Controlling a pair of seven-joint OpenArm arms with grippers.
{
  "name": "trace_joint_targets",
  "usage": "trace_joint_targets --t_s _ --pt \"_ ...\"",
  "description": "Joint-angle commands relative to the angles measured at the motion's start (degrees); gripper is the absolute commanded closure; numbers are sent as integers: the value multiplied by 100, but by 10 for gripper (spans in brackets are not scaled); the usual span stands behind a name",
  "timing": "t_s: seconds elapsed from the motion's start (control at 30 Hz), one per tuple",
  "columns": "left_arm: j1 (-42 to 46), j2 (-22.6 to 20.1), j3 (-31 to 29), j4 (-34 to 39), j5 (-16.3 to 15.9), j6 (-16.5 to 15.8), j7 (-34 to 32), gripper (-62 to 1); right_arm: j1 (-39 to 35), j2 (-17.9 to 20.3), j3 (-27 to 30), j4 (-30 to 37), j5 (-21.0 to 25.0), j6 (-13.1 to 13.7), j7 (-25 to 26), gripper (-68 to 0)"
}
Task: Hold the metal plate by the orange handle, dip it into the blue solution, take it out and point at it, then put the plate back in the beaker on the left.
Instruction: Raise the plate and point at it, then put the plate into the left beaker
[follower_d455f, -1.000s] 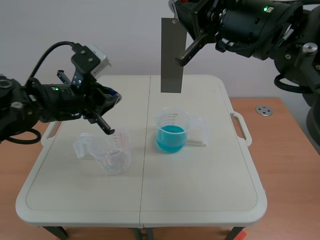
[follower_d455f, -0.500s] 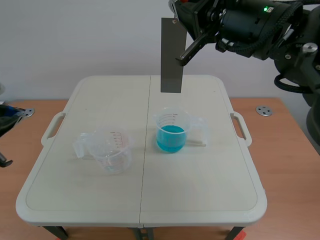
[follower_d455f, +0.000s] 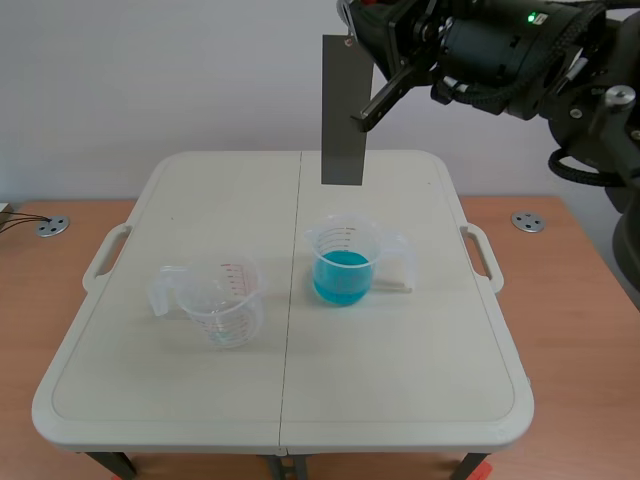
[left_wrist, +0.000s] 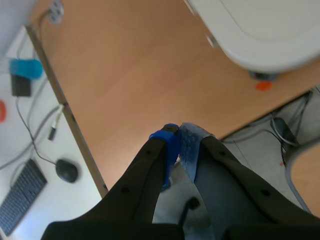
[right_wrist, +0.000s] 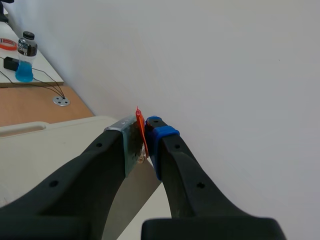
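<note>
The grey metal plate (follower_d455f: 342, 110) hangs upright, high above the beaker of blue solution (follower_d455f: 343, 266). My right gripper (follower_d455f: 362, 35) is shut on the plate's orange handle (right_wrist: 141, 131) at its top. In the right wrist view the thin orange handle is pinched between the two pads (right_wrist: 159, 131). The empty clear beaker (follower_d455f: 220, 298) stands on the table's left half. My left arm is out of the scene view. In the left wrist view my left gripper (left_wrist: 177, 139) is shut on nothing, off the table over the wooden surface.
The white folding table (follower_d455f: 150, 400) has handles at both sides. A wooden surface surrounds it, with metal discs (follower_d455f: 527, 221) at right and left. In the left wrist view the table's corner (left_wrist: 260, 35), a keyboard, a mouse and cables lie beyond the gripper.
My left arm has pulled back from beside the empty beaker and left the scene view at the left. The right arm and the plate have not moved.
</note>
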Motion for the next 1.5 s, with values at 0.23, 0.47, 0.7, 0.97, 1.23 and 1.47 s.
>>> trace_joint_targets --t_s 0.23,0.47,0.7,0.97,1.23,1.47 --pt "752 588 37 22 -31 2 -81 -18 90 -35 63 131 63 -4 219 -13" --pt "992 946 37 17 -31 -7 -33 -18 186 -116 -155 131 61 -4 195 -13" --pt "992 1016 37 11 -28 -9 79 -18 361 -229 -444 131 57 -4 144 -13" --pt "990 1014 37 -22 -31 -11 116 -18 498 -466 -833 129 57 -4 35 -13" --pt "990 1014 39 -20 -31 -55 116 -18 551 -673 -1241 127 57 -7 -136 -13" --pt "990 1014 44 -20 -31 -57 114 -18 546 -688 -1644 125 61 -7 -160 -13"
